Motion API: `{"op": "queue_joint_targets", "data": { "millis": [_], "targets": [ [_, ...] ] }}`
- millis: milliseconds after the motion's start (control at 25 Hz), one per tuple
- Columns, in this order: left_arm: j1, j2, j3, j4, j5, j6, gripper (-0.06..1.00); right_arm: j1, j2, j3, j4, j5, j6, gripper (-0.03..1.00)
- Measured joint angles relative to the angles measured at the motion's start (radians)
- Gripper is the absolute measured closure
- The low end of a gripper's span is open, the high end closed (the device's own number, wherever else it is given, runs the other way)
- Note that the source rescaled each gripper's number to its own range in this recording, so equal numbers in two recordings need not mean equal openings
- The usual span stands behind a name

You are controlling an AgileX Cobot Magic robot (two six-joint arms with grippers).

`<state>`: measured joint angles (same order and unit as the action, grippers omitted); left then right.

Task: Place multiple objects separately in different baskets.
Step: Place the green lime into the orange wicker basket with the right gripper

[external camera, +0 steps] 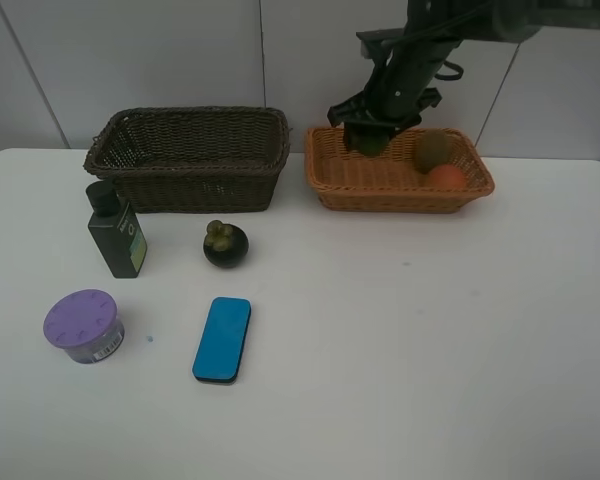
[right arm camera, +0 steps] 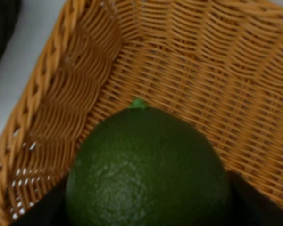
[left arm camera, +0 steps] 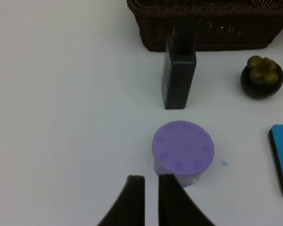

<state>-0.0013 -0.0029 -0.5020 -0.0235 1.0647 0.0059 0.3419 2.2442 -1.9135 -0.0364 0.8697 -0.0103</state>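
Two fruits, brown kiwi (external camera: 433, 150) and orange-red peach (external camera: 446, 178), are seen in the shallow orange-tan wicker basket (external camera: 380, 186), upper right. Left wrist: the left jaws are closed on nothing. Right wrist: a green oval fruit (right arm camera: 146, 169) is clamped by the right jaws over that basket, likely for release.

green fruit (right arm camera: 146, 169) over tan basket (external camera: 380, 188), bottle (external camera: 120, 238) upright

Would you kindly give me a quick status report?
Right jaws hold green fruit over tan basket. Left jaws shut, near tub. Kiwi, peach aside; nothing blocking.
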Motion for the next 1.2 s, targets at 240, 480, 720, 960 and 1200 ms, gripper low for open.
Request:
{"op": "queue_joint_targets", "data": {
  "millis": [240,480,720,960,1200],
  "targets": [
    [0.000,0.000,0.000,0.000,0.000,-0.006,0.94,-0.008,0.060,0.000,0.021,-0.033,0.045,0.33],
    [0.000,0.000,0.000,0.000,0.000,-0.006,0.94,-0.010,0.068,0.000,0.036,-0.045,0.048,0.33],
    [0.000,0.000,0.000,0.000,0.000,-0.006,0.94,-0.010,0.068,0.000,0.036,-0.045,0.050,0.33],
    [0.000,0.000,0.000,0.000,0.000,0.000,0.94,-0.010,0.068,0.000,0.036,-0.041,0.047,0.05],
    [0.000,0.000,0.000,0.000,0.000,0.000,0.94,-0.010,0.068,0.000,0.036,-0.033,0.047,-0.02]
  ]
}}
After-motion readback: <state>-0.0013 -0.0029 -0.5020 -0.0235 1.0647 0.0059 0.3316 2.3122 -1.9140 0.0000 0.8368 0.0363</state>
